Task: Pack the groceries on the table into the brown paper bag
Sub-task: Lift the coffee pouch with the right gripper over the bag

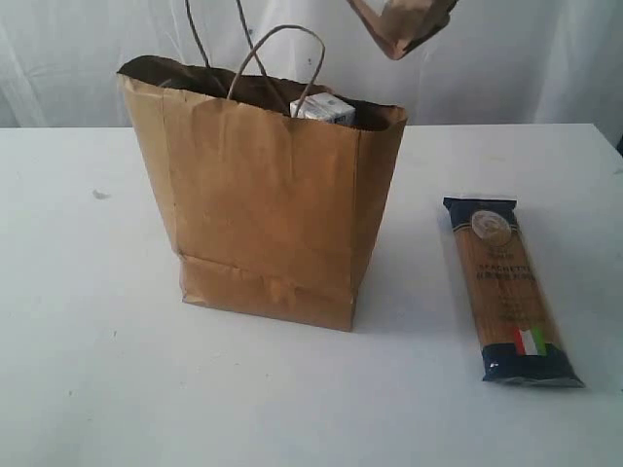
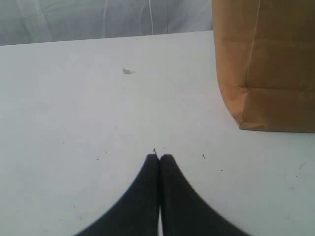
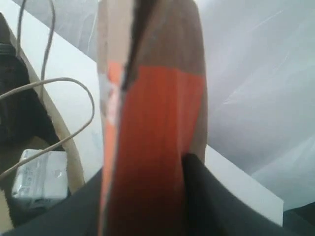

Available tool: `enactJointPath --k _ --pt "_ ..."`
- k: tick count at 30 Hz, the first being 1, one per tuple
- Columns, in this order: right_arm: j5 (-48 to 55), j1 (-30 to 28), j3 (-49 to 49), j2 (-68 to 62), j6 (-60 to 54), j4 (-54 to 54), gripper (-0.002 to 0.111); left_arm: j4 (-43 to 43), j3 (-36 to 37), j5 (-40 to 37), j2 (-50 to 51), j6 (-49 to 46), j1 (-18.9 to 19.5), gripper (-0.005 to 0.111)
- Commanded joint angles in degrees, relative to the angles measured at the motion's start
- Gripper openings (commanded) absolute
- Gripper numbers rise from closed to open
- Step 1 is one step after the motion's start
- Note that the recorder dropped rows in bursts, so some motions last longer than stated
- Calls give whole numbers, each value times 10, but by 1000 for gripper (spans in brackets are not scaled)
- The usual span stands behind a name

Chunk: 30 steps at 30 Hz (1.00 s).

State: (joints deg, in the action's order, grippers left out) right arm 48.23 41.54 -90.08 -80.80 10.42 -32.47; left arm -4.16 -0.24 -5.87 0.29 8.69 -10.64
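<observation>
The brown paper bag (image 1: pixel 263 195) stands upright and open in the middle of the table (image 1: pixel 88 350). A small blue-white carton (image 1: pixel 323 109) shows inside at its rim. The long spaghetti packet (image 1: pixel 506 292) lies flat to the bag's right. The brown pouch with the orange strip (image 1: pixel 404 24) hangs in the air above the bag's right side. In the right wrist view my right gripper (image 3: pixel 147 169) is shut on this pouch (image 3: pixel 157 123), with the carton (image 3: pixel 39 179) in the bag below. My left gripper (image 2: pixel 159 157) is shut and holds nothing. It sits low over the table, apart from the bag (image 2: pixel 266 64).
The bag's twisted cord handles (image 1: pixel 282 49) stand up over its opening. A small dark speck (image 1: pixel 100 195) lies on the table left of the bag. A white curtain hangs behind the table's far edge. Bare tabletop stretches in front of the bag and to its left.
</observation>
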Motion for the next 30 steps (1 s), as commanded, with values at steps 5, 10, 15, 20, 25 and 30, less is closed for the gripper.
enactJointPath --k 5,10,15,20,25,30 --pt "-82 -22 -8 -58 5 39 0 2 2 3 -3 -2 2 0" --pt "-136 -22 -8 -57 4 87 0 2 2 3 -3 -2 2 0" --pt "-140 -21 -8 -50 -1 114 0 2 2 3 -3 -2 2 0" --pt "-141 -20 -8 -35 -12 116 0 2 2 3 -3 -2 2 0" --pt "-130 -10 -8 -22 -16 132 0 2 2 3 -3 -2 2 0" --pt "-121 17 -8 -21 -56 154 0 2 2 3 -3 -2 2 0"
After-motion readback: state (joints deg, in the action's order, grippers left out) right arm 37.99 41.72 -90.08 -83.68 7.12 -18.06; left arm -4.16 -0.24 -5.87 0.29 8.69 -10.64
